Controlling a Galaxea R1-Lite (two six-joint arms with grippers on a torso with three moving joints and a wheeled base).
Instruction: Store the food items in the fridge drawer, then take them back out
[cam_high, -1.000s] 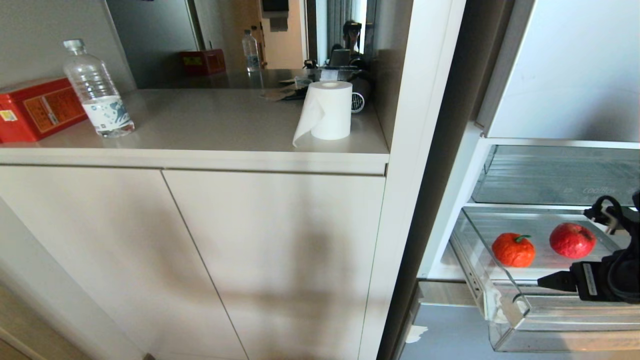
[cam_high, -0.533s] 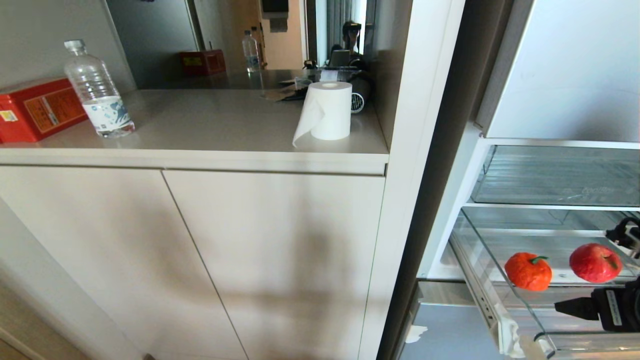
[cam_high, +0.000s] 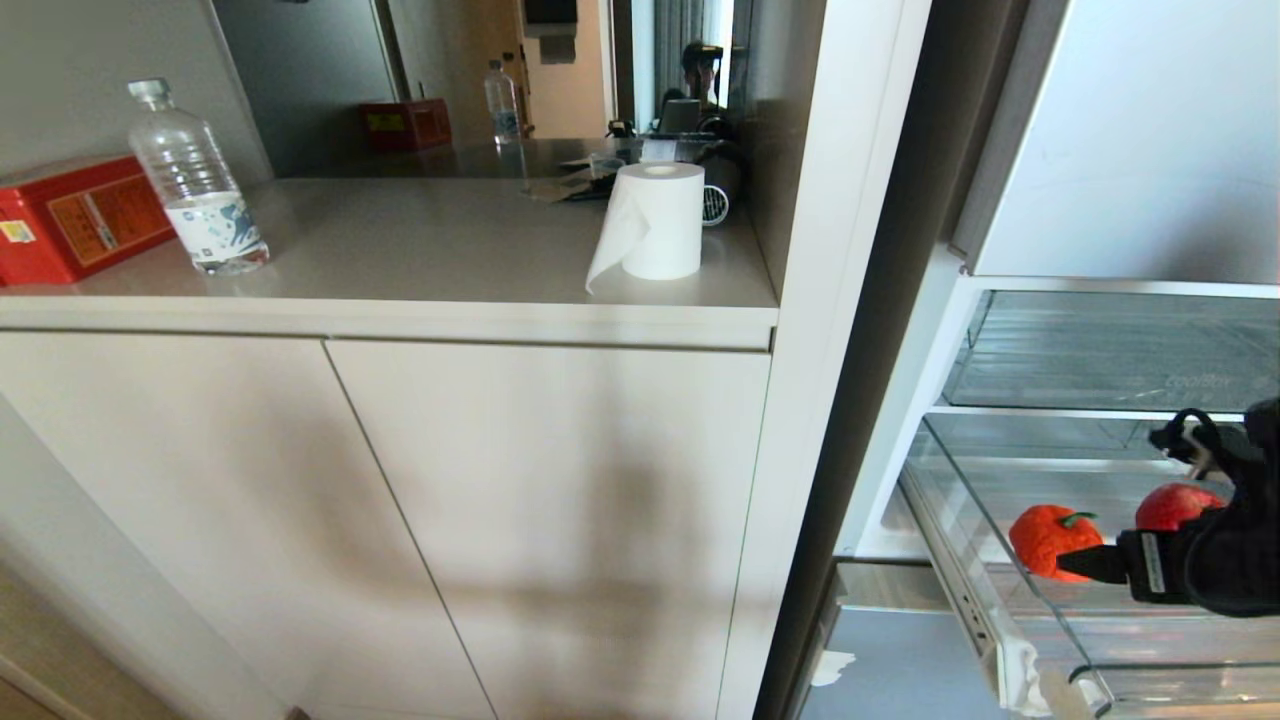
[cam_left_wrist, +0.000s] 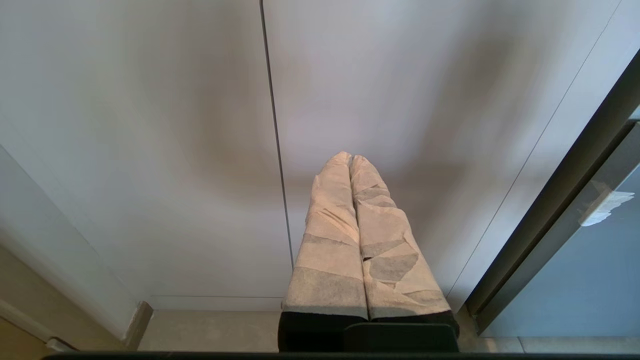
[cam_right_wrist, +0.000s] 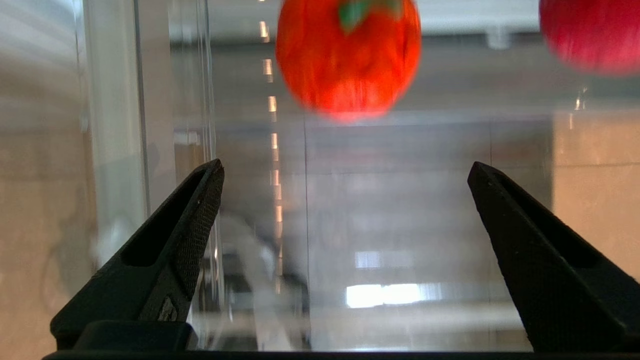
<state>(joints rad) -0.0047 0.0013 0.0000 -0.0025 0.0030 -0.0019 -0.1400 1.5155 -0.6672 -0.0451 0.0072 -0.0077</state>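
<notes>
Right tool spread; fridge drawer holds fruits.

Home kitchen. I'm facing an open fridge with a clear pull-out drawer; just left of the fridge, a beige countertop over white cabinet doors holds a water bottle, paper roll, red tin.
</notes>
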